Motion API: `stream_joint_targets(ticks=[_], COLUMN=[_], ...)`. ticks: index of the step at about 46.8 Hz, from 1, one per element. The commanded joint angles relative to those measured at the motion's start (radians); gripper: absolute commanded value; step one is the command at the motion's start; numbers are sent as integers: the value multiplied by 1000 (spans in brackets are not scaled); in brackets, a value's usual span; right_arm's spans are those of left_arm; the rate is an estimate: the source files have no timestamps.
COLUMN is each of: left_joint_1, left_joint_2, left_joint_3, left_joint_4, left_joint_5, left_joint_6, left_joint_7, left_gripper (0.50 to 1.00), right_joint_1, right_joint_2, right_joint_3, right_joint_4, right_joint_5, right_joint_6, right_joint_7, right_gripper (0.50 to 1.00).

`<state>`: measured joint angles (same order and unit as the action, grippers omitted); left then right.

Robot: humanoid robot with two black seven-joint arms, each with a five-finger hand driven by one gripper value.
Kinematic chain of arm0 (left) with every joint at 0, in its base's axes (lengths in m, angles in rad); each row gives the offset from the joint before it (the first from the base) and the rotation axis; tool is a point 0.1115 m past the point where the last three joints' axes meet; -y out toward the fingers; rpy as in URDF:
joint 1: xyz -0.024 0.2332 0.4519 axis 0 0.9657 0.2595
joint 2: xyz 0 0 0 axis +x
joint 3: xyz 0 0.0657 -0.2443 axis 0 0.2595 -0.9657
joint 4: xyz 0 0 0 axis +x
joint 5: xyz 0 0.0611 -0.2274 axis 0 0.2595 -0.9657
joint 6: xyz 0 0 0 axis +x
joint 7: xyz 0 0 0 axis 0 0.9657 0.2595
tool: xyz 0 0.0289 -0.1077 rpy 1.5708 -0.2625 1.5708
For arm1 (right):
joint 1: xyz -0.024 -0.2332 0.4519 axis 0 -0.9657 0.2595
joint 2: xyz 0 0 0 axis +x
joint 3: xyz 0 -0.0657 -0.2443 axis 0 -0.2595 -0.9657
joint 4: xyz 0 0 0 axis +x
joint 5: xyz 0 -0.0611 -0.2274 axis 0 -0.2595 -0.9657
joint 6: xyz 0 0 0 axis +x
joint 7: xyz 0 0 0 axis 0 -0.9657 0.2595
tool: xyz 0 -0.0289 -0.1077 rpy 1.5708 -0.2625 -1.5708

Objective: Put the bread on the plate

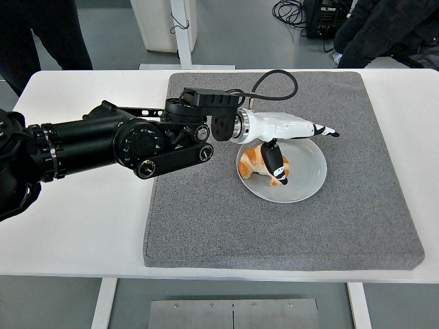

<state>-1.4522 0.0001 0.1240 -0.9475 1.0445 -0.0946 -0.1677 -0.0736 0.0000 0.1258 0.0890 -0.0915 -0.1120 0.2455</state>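
**Q:** What is shown over the grey mat (pixel 343 205) on the white tabletop (pixel 75 226)?

**A:** The left robot hand (pixel 291 133) is pictured stretched out above the white plate (pixel 305 181), its fingers (pixel 322 129) extended flat and nothing held in them. A dark thumb is seen hanging down, in front of the croissant (pixel 259 162) from this camera. The croissant is seen lying on the plate, directly beneath the robot hand and toward its wrist side. The right arm is not in the picture.

**Q:** Is the croissant gripped at all?

**A:** No grip is visible. Whether the thumb tip is touching the pastry cannot be told from this angle. The placing itself is judged to be done; the step in hand is judged to be the withdrawal.

**Q:** How is that withdrawal best carried out?

**A:** A straight lift is advised before any sideways travel, so that the drooping thumb is cleared of the croissant and the pastry is not dragged toward the plate's rim. The fingers are best kept spread until the robot hand is well above the plate. The cable (pixel 274 79) looped behind the wrist should be kept clear of the plate's far edge. A slow pull back toward the arm's own side is then suggested, with the plate left undisturbed on the mat.
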Motion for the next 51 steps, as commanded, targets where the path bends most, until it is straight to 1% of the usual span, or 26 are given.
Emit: stream_joint_targets(ticks=[1, 6, 9, 13, 23, 31, 39, 46, 51], left_joint_1=[-16, -23, -19, -13, -2, 35, 107, 200, 286], left_joint_2=[0, 0, 0, 0, 81, 141, 179, 207, 215], left_joint_3=[-18, -46, -69, -109, -168, -245, -297, -412, -483], left_joint_4=[0, 0, 1, 0, 0, 3, 3, 6, 18], left_joint_5=[-64, -133, -162, -196, -247, -394, -462, -498, -543], left_joint_6=[-14, -47, -50, -56, -56, -56, -54, -51, -53], left_joint_7=[0, 16, 36, 40, 48, 46, 48, 53, 54], left_gripper=[1000, 1000, 1000, 1000, 1000, 1000, 1000, 1000, 1000], right_joint_1=[0, 0, 0, 0, 0, 0, 0, 0, 0], right_joint_2=[0, 0, 0, 0, 0, 0, 0, 0, 0], right_joint_3=[0, 0, 0, 0, 0, 0, 0, 0, 0], right_joint_4=[0, 0, 0, 0, 0, 0, 0, 0, 0], right_joint_5=[-1, -1, 1, 1, -1, -1, -1, -1, -1], right_joint_6=[0, 0, 0, 0, 0, 0, 0, 0, 0], right_joint_7=[0, 0, 0, 0, 0, 0, 0, 0, 0], right_gripper=[1000, 1000, 1000, 1000, 1000, 1000, 1000, 1000, 1000])
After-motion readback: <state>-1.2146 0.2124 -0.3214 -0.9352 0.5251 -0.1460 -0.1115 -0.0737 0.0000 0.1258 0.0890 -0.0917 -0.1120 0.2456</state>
